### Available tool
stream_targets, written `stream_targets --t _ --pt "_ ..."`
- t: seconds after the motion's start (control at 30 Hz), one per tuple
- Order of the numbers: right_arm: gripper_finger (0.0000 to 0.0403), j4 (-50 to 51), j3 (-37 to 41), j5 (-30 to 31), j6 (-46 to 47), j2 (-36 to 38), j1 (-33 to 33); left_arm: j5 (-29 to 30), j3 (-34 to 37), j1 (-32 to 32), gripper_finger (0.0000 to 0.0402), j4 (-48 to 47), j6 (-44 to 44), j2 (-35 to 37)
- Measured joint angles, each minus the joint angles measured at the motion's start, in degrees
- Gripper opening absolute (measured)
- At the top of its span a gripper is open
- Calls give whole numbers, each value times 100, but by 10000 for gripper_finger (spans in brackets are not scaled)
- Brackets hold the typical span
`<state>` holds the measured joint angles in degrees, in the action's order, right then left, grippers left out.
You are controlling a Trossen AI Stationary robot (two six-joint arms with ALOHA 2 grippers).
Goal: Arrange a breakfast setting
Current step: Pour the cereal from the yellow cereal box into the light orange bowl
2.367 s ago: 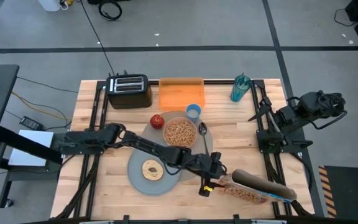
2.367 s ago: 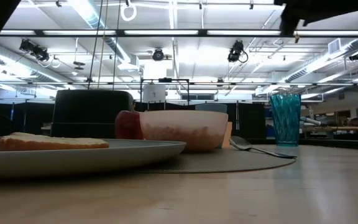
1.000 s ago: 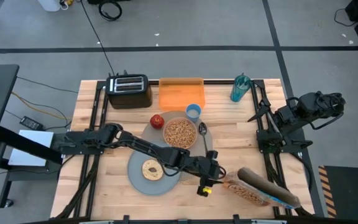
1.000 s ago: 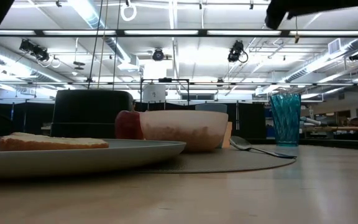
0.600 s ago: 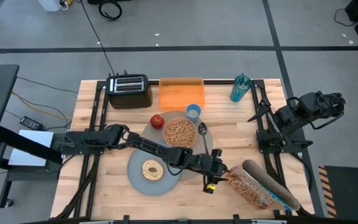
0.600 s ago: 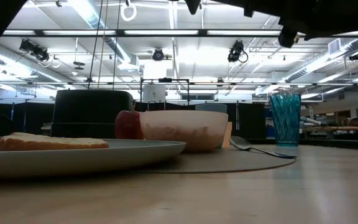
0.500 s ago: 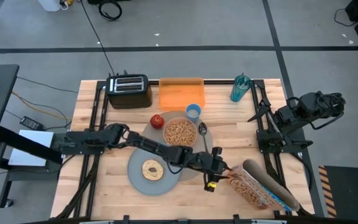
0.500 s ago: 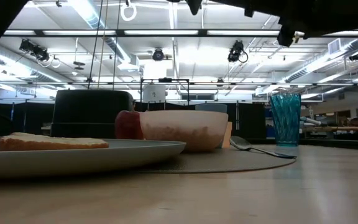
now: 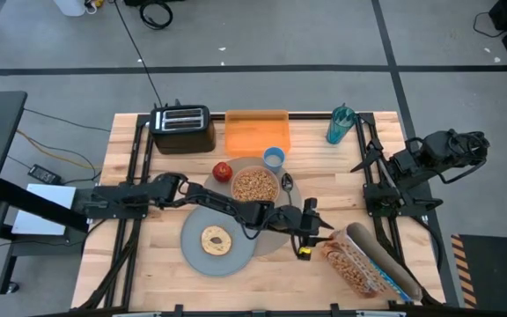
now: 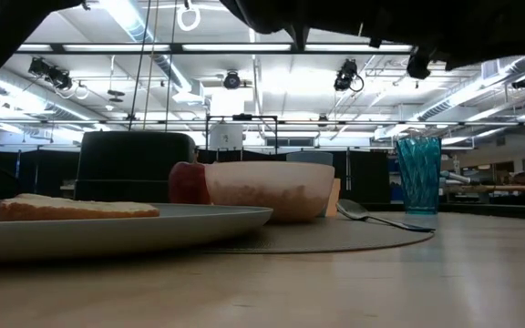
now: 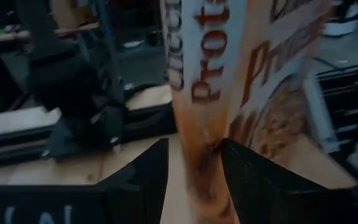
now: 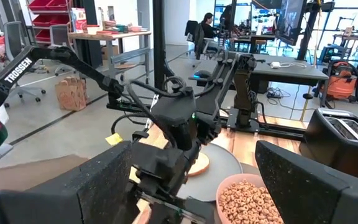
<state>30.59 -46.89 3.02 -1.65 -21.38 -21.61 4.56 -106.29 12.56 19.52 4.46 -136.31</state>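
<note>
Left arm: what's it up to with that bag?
The left gripper is part open at the end of a clear cereal bag lying at the table's front right. Cereal already fills the translucent pink bowl on the round grey mat, beside the metal spoon, red apple and small blue cup. The right gripper waits at the right edge.

A pale wooden table (image 9: 148,264) holds a grey round mat (image 9: 299,204) and a blue-grey plate (image 9: 192,242) with a tan bagel (image 9: 216,239). A pink bowl (image 9: 254,187) contains golden-brown cereal. Nearby are a red apple (image 9: 223,171), light blue cup (image 9: 274,158), teal tumbler (image 9: 339,124), orange tray (image 9: 256,132), black toaster (image 9: 182,129) and a clear cereal bag (image 9: 363,261) with orange lettering.
</note>
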Motion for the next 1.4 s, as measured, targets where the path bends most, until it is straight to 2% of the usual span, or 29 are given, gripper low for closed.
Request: stream_targets --t 0.2,0.43,0.6,0.73,0.83,0.93,1.17,1.33,1.4 --pt "347 -4 0 34 22 1 0 322 10 -131 155 110 -38 -62" --pt "347 21 0 39 15 1 -1 343 10 -228 155 459 40 -72" --pt "347 385 0 202 38 1 0 338 4 -228 155 922 96 -72" --pt "347 760 0 194 172 -1 -2 371 19 -179 155 161 -76 41" --pt "344 901 1 189 202 -22 -2 906 17 -39 155 -564 -72 399" --pt "337 927 2 189 172 -22 -2 1285 -14 144 155 -811 -32 638" --pt "325 920 2 189 151 -24 -1 1154 6 429 155 -225 -104 270" --pt "325 866 0 190 180 -29 -2 236 8 413 155 574 -389 -242" --pt "325 870 0 189 225 -38 -2 140 6 353 155 929 -528 -447"
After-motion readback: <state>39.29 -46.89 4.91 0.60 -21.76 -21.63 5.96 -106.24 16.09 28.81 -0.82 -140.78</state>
